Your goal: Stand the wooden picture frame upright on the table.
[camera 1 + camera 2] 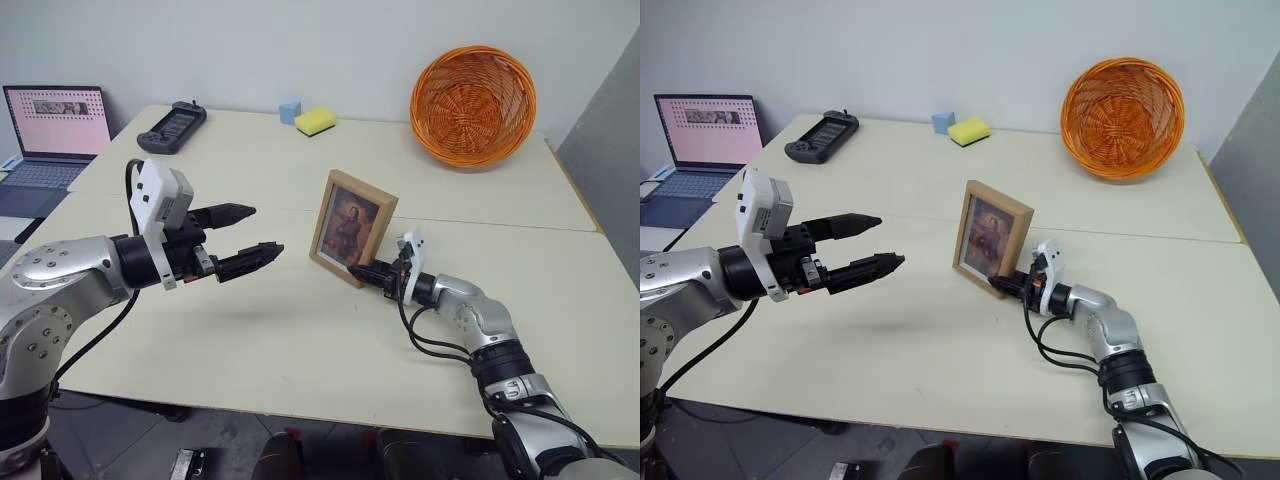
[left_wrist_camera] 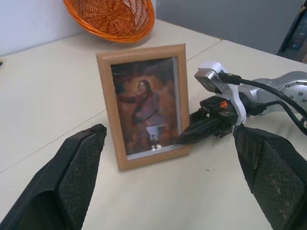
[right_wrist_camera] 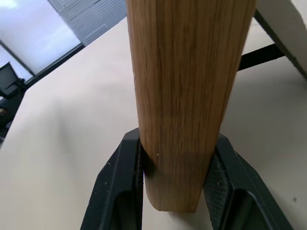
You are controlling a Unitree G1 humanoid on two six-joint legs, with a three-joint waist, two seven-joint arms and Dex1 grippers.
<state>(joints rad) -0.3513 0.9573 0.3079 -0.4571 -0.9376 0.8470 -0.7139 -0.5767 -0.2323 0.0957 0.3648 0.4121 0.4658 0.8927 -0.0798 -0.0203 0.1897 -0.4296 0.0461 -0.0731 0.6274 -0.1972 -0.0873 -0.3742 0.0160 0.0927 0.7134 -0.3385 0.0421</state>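
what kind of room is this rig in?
Likely an office or lab workspace: a pale table against a plain wall, an open laptop on a side desk, and a handheld controller at the far edge.

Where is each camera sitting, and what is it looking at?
Head cameras: high up, looking down over the pale cream table; both arms show, left gripper open.
Left wrist camera: faces the small light-wood picture frame's front between its fingers.
Right wrist camera: close on the frame's edge, right gripper clamping it.
All views share the frame.
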